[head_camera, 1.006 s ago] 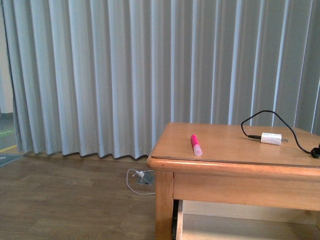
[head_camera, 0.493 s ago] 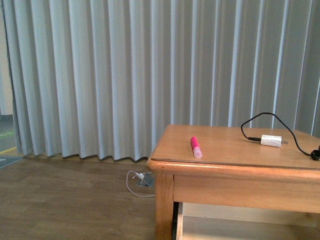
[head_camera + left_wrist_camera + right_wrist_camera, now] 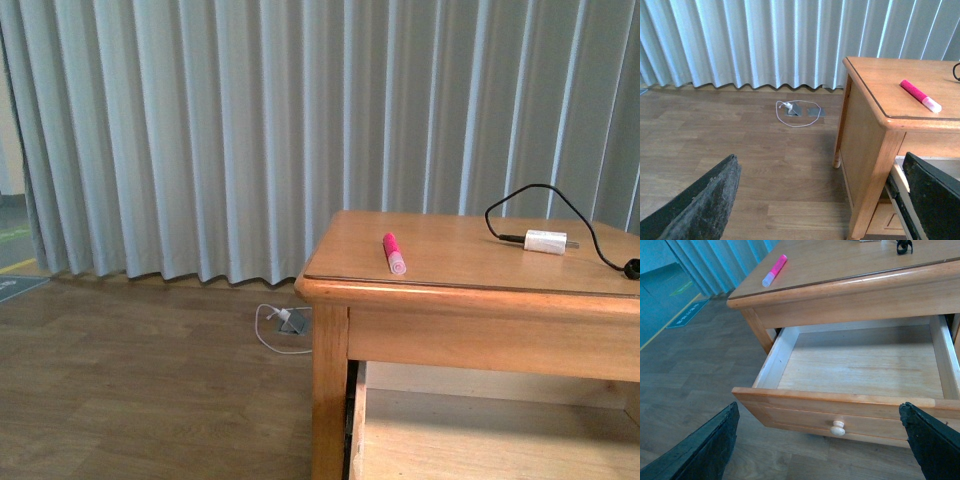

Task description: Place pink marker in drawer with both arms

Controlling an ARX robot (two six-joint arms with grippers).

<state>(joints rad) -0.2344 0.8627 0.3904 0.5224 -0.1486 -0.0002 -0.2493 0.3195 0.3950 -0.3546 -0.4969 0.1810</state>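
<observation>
One pink marker (image 3: 394,253), one drawer (image 3: 805,416), one charger (image 3: 545,241)

On the cabinet top (image 3: 460,268), the pink marker (image 3: 394,254) lies near the left edge, the charger plug (image 3: 546,241) to its right and seemingly further back, with the drawer (image 3: 855,399) open below.

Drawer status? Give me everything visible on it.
The drawer is light-brown wood, pulled well out from under the cabinet top. Its floor and side walls are paler bare boards, and nothing shows inside. The panelled front carries one small round wooden knob. The pink marker lies above on the top, not in it.
</observation>
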